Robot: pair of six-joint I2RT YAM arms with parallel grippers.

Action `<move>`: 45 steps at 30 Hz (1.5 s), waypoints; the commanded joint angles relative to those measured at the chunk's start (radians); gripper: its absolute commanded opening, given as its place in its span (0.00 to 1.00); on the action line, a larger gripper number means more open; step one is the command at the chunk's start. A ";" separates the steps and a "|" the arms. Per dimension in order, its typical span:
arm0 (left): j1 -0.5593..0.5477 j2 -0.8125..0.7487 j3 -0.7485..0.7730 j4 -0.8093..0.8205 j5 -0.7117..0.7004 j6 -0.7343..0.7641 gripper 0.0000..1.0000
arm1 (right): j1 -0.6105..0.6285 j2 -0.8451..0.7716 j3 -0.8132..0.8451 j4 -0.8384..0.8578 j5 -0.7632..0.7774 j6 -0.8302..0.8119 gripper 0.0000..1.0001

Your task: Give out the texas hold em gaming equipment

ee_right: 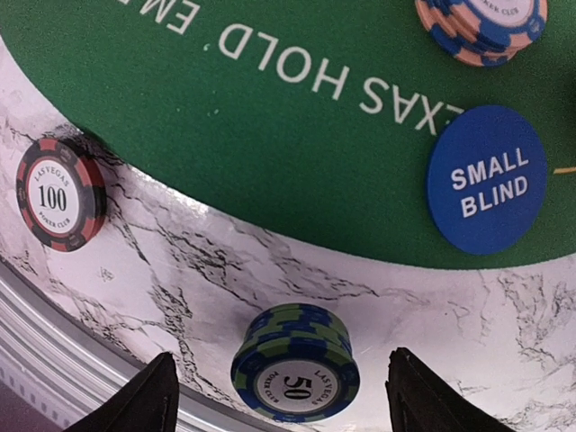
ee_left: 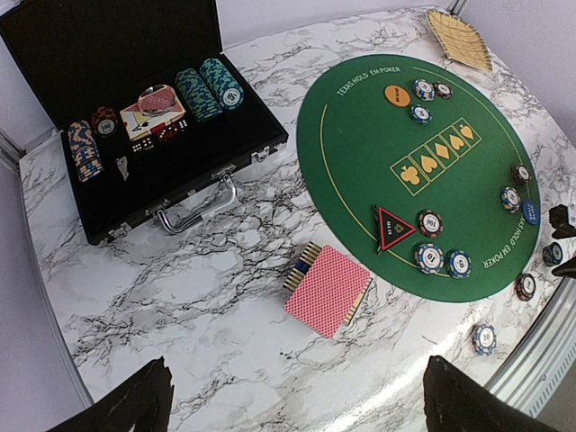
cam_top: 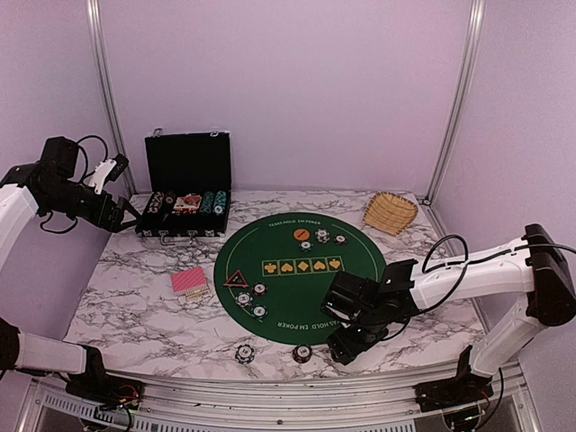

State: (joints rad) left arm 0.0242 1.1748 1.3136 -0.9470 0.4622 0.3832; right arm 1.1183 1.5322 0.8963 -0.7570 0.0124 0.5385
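Note:
My right gripper is open and low over the marble near the table's front edge, also seen from above. A teal 50 chip stack stands between its fingers, untouched. A red-black 100 chip lies to the left, a blue small-blind button on the green mat. My left gripper is open and empty, held high by the chip case. Red-backed cards lie left of the mat, beside the triangle marker. An orange button and chips sit at the mat's far side.
The black case stands open at the back left with chip rows, dice and cards inside. A wicker basket sits at the back right. A loose chip lies near the front rail. Purple walls surround the table.

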 commanded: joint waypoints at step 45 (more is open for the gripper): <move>-0.007 0.002 0.023 -0.021 -0.017 0.005 0.99 | 0.000 0.005 -0.004 0.022 0.050 0.010 0.30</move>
State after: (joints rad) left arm 0.0196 1.1759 1.3136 -0.9470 0.4503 0.3832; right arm 1.1183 1.5536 0.8837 -0.7261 0.0479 0.5476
